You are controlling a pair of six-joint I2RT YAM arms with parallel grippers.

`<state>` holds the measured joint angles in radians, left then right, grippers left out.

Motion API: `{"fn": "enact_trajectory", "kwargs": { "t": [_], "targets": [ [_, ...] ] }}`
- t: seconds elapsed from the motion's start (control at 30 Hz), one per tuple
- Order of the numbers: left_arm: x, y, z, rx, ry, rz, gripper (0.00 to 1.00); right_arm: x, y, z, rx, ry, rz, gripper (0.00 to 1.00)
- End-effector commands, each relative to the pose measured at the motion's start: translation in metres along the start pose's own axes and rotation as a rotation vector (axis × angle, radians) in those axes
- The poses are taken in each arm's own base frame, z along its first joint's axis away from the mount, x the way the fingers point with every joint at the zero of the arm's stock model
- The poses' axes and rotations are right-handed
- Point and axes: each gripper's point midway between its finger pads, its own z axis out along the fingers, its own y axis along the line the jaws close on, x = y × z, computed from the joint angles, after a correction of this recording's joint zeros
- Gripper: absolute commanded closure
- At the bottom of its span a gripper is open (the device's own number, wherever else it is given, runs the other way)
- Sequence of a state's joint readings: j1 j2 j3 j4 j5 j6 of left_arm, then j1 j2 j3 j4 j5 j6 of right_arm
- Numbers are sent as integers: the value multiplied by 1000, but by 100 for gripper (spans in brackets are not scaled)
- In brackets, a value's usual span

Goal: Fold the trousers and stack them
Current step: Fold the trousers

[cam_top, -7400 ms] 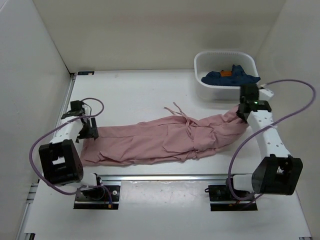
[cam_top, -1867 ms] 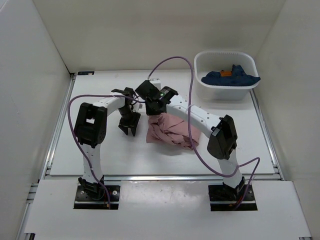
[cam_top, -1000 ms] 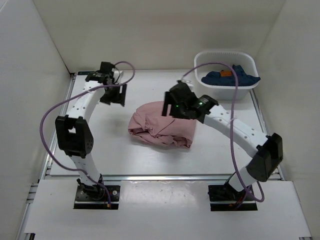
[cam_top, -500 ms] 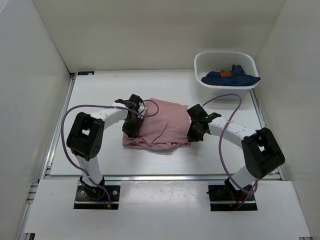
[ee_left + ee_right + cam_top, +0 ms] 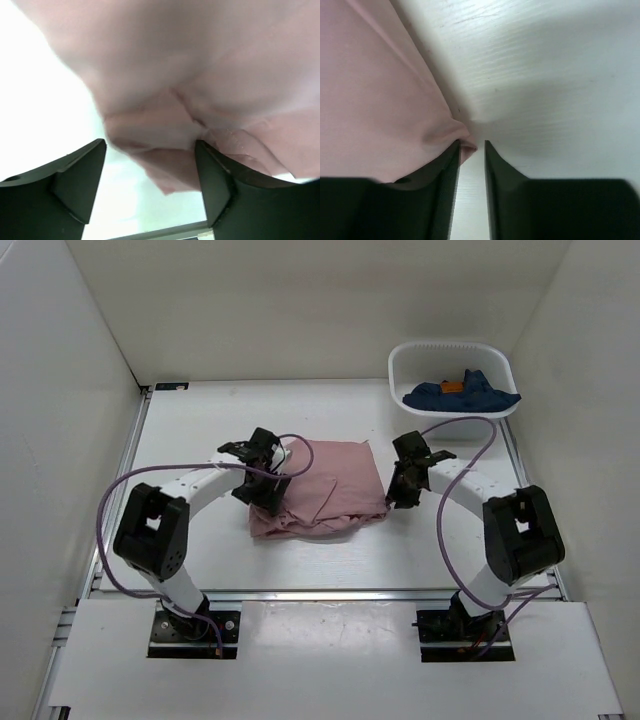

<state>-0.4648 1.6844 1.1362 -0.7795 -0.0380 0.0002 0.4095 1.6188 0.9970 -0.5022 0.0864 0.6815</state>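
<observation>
The dusty-pink trousers (image 5: 325, 490) lie folded into a thick, roughly square pile in the middle of the table. My left gripper (image 5: 266, 486) is at the pile's left edge. In the left wrist view it (image 5: 150, 145) is wide open, with wrinkled folds of the trousers (image 5: 200, 75) just beyond and partly between the fingertips. My right gripper (image 5: 401, 490) is at the pile's right edge. In the right wrist view it (image 5: 472, 145) has a narrow gap between its jaws, and a corner of the trousers (image 5: 380, 100) bunches against the left fingertip.
A white bin (image 5: 400, 362) stands at the back right with a dark navy garment (image 5: 460, 396) with an orange tag in it. White walls close in the table (image 5: 200, 425) on the left, back and right. Purple cables loop over both arms.
The long flat trousers have been folded into a compact pile. In the last half second both grippers shifted slightly, and the pile's right edge spread a little to the right.
</observation>
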Motion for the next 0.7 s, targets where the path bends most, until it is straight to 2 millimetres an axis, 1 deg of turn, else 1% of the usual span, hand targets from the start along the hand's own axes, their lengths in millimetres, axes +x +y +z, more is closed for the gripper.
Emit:
{"fn": "enact_trajectory", "kwargs": {
  "t": [0.0,0.03,0.07,0.1,0.13,0.17,0.2,0.23,0.27,0.3,0.33,0.37,0.4,0.43,0.47,0.5,0.53,0.57,0.6,0.63,0.67],
  "targets": [
    [-23,22,-44,-52,-139,-47,16,-14,-3,-39,-12,-38,-38,57],
    [-32,31,-61,-73,-197,-67,16,-18,-5,-47,-15,-51,-39,31],
    [-37,46,-72,-101,-233,-104,14,-19,-10,-54,-12,-56,-44,19],
    [-46,61,-87,-147,-280,-132,13,-23,-13,-71,-23,-68,-39,11],
    [-51,74,-99,-182,-323,-161,8,-25,-16,-79,-22,-75,-44,3],
    [-51,98,-118,-228,-369,-222,2,-26,-18,-89,-33,-80,-62,1],
    [-50,112,-128,-257,-392,-257,0,-30,-18,-99,-45,-81,-65,1],
    [-45,126,-135,-291,-403,-294,0,-25,-32,-103,-8,-44,-51,1],
    [-40,140,-147,-316,-430,-334,0,-24,-35,-110,-13,-32,-69,1],
    [-26,167,-156,-363,-435,-412,0,-23,-39,-114,-2,-19,-71,1],
    [-11,178,-153,-383,-416,-451,0,-20,-47,-121,34,-17,-70,1],
    [2,188,-155,-406,-409,-491,0,-20,-54,-128,53,-35,-71,1],
    [16,193,-160,-416,-412,-526,0,-21,-58,-133,68,-52,-71,1],
    [41,202,-152,-429,-369,-584,0,-23,-60,-139,73,-82,-70,1],
    [54,201,-149,-421,-345,-606,0,-26,-61,-151,60,-132,-69,1],
    [65,201,-154,-434,-349,-626,0,-24,-64,-153,60,-142,-50,1],
    [76,204,-154,-437,-348,-660,0,-23,-67,-156,62,-157,-50,1],
    [91,198,-145,-425,-314,-677,0,-23,-69,-164,55,-179,-39,1],
    [97,196,-144,-421,-318,-688,0,-24,-71,-167,59,-195,-38,1],
    [106,195,-146,-447,-317,-699,0,-22,-74,-169,65,-193,-30,1],
    [109,195,-147,-458,-322,-700,0,-19,-78,-172,78,-191,-30,1]
  ]
}}
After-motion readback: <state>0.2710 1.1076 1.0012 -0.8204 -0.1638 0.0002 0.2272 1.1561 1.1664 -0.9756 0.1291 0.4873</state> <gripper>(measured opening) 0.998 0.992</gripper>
